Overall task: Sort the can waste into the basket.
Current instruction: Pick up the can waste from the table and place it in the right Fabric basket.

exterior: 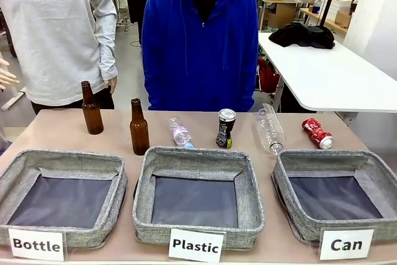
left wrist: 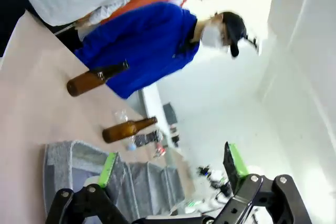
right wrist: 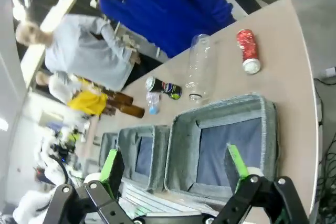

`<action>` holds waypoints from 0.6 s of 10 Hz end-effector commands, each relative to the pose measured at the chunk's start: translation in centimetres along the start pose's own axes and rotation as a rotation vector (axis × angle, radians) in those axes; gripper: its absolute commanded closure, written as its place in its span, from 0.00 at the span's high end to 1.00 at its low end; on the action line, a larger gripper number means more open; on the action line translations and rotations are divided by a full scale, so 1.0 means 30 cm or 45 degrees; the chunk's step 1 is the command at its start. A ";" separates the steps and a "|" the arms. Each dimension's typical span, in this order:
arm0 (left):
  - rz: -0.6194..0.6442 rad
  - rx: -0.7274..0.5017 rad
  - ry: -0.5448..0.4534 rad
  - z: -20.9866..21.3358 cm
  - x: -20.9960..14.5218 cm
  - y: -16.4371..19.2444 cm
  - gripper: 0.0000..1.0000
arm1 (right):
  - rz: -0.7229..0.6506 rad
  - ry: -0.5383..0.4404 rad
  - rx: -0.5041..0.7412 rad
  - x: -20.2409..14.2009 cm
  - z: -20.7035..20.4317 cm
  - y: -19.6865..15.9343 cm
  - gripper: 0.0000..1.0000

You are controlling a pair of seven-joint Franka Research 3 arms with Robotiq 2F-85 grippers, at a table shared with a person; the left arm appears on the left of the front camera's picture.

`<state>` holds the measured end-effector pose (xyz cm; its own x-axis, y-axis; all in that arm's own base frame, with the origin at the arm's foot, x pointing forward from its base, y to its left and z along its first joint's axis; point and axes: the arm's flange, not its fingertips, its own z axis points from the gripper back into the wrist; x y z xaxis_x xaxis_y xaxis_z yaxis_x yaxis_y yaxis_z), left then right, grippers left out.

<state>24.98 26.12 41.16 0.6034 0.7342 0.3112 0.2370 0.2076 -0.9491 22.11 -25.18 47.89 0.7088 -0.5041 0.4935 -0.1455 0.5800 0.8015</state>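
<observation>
Table: flat, smooth, pale tan top. It carries three baskets in a row along the near edge, with bottles and cans in a line behind them.
Person: stands at the far side, middle, in a blue hooded top.
Can basket: shallow, square, coarse grey woven fabric with soft, slightly slumped walls. It sits at the robot's right end of the row, with its smooth dark lining fully in view.
Plastic basket: same make, middle of the row.
Bottle basket: same make, left end.
Right gripper: black fingers with green pads, spread wide, nothing between them. It hangs above the table with the Can basket beyond its fingertips.
Left gripper: fingers spread wide, holding nothing.
Large clear bottle: thin ribbed plastic, lying on its side behind the left far corner of the Can basket.
Brown bottles: two, glossy glass, long-necked, upright behind the Bottle basket and the gap beside it.
Small clear bottle: crumpled plastic, lying behind the Plastic basket.
Black can: slim metal cylinder with a silver top and green-yellow marks. It stands upright on the table just behind the Plastic basket's far rim, between the two clear bottles.
Red can: crushed, dented metal, lying on its side on the table just behind the Can basket's far rim.
Label cards: white rectangles with black print, one at each basket's front.
</observation>
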 end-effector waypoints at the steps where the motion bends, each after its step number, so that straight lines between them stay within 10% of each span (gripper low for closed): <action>1: 0.023 -0.055 -0.003 -0.221 -0.220 -0.008 1.00 | -0.009 -0.069 -0.001 -0.084 -0.118 -0.008 1.00; 2: 0.012 -0.052 0.010 -0.281 -0.274 -0.034 1.00 | -0.015 -0.084 -0.071 -0.090 -0.121 -0.010 1.00; 3: 0.045 -0.032 -0.025 -0.066 0.006 0.030 1.00 | -0.047 -0.028 -0.002 0.003 -0.006 -0.041 1.00; 6: 0.045 -0.032 -0.025 -0.066 0.006 0.030 1.00 | -0.047 -0.028 -0.002 0.003 -0.006 -0.041 1.00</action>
<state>26.88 25.33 39.90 0.5923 0.7664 0.2487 0.2224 0.1412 -0.9647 22.53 -25.57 46.66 0.7079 -0.5486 0.4450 -0.0908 0.5541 0.8275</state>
